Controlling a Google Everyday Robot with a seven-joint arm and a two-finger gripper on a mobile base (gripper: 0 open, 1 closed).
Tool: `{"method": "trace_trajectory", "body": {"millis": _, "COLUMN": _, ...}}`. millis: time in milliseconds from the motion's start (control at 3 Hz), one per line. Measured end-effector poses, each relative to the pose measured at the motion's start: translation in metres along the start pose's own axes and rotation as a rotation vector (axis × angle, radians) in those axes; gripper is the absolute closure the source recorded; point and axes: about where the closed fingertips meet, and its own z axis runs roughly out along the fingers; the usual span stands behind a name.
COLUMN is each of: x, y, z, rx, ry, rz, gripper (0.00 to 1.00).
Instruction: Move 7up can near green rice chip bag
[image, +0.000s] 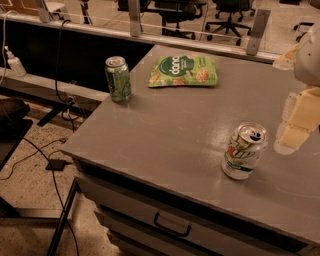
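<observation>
A flat gray table (165, 135) fills the frame, a soft green bag (184, 71) lies at the top middle, the pale blocky gripper (295, 127) hangs at the right edge, open or closed I cannot tell, and the shiny round 7up can (243, 151) stands just left of it.

The white-and-green 7up can (243, 151) stands upright near the front right of the table (165, 130). It is well apart from the green rice chip bag (183, 71), which lies flat at the back. The gripper (292, 135) hangs just right of the can.
</observation>
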Motion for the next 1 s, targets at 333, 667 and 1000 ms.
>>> {"method": "trace_trajectory", "body": {"millis": 333, "x": 0.000, "y": 0.000, "z": 0.000, "rx": 0.000, "ry": 0.000, "rz": 0.000, "gripper": 0.00}}
{"method": "trace_trajectory", "body": {"millis": 667, "x": 0.001, "y": 0.000, "z": 0.004, "rx": -0.023, "ry": -0.047, "rz": 0.023, "gripper": 0.00}}
{"method": "trace_trajectory", "body": {"millis": 1000, "x": 0.019, "y": 0.000, "z": 0.032, "rx": -0.106, "ry": -0.212, "rz": 0.109, "gripper": 0.00}}
